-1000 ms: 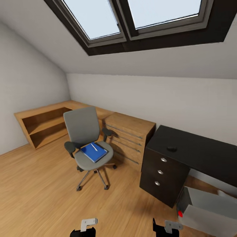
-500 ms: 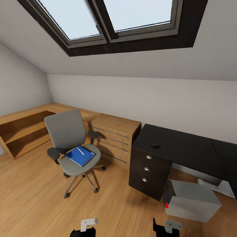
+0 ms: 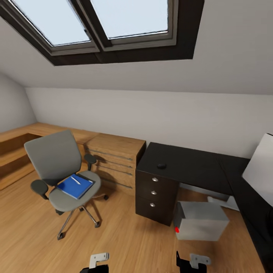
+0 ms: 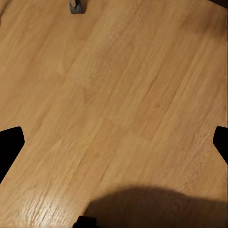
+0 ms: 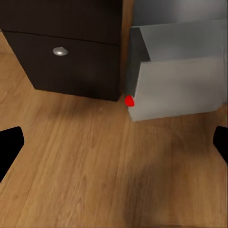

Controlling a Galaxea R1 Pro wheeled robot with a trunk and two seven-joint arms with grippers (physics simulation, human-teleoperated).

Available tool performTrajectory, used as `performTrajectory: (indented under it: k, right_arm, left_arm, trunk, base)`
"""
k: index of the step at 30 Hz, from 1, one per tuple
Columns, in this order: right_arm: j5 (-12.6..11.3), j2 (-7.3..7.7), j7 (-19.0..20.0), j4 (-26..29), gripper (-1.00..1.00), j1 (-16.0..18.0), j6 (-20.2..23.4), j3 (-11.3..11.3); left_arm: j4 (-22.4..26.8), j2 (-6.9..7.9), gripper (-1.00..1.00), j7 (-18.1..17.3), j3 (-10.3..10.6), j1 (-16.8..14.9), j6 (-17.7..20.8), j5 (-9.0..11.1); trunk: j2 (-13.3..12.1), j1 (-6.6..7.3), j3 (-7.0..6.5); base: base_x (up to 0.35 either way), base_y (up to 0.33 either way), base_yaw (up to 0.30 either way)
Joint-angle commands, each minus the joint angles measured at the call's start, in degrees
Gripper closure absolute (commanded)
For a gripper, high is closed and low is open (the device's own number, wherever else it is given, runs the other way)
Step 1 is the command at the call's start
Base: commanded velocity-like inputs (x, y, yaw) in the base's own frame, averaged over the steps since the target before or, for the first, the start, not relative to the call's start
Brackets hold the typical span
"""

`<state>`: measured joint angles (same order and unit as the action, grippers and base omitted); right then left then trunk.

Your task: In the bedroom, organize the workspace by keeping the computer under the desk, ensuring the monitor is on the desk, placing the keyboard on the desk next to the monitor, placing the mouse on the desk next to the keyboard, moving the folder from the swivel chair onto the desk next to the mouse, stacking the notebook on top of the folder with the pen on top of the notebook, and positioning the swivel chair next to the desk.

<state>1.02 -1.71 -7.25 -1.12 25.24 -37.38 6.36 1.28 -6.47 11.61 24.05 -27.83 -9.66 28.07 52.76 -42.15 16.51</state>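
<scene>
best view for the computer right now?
Head view: the whole computer lies on the floor beside the desk drawers. The right wrist view shows it closer with its red button, but cropped. The left wrist view looks at bare floor.

Attic bedroom office: skylight (image 3: pixel 110 26), desk (image 3: pixel 189 165), swivel chair (image 3: pixel 60 167).

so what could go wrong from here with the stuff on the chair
The pen lies loose on the blue folder on the swivel chair; lifting the folder may roll it off. The chair stands on casters and may roll away when touched. The computer sits on the floor beside the desk drawers, close to the robot's likely path.
</scene>
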Motion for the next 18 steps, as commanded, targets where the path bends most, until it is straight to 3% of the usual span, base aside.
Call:
performTrajectory:
  k: [1,10,11,12,14,18]
  right_arm:
    - [0.1,-0.01,0.0,-0.1,-1.00,0.1,-0.2,0.3]
    - [0.1,0.01,-0.1,-0.2,-1.00,0.1,-0.1,0.3]
    - [0.1,-0.02,-0.1,-0.2,-1.00,0.1,-0.1,0.3]
    - [0.1,-0.08,-0.1,-0.2,-1.00,0.1,-0.1,0.3]
    - [0.1,-0.11,-0.1,-0.2,-1.00,0.1,-0.1,0.3]
    - [0.1,-0.13,-0.1,-0.2,-1.00,0.1,-0.1,0.3]
  left_arm:
    - [0.0,0.17,-1.00,-0.2,0.5,0.0,-0.1,0.8]
    - [0.1,1.18,-1.00,-1.5,0.2,0.0,-0.4,3.8]
    - [0.1,1.22,-1.00,-1.5,0.1,0.0,-0.4,4.5]
    - [0.1,1.29,-1.00,-1.6,-0.4,0.0,-0.5,7.2]
    - [0.2,1.33,-1.00,-1.6,-0.7,0.0,-0.6,9.9]
    - [0.2,1.36,-1.00,-1.7,-0.8,0.0,-0.7,12.0]
  trunk:
    - [-0.4,0.22,-0.11]
    - [-4.0,2.20,-1.60]
    - [-4.4,2.42,-1.76]
    - [-4.8,2.64,-1.93]
    - [-5.6,3.08,-2.27]
    - [-7.2,3.95,-2.98]
  base:
    - [0.000,0.000,-0.297]
    - [0.000,0.000,-0.258]
    - [0.000,0.000,-0.121]
    - [0.000,0.000,-0.062]
    - [0.000,0.000,-0.041]
    - [0.000,0.000,-0.017]
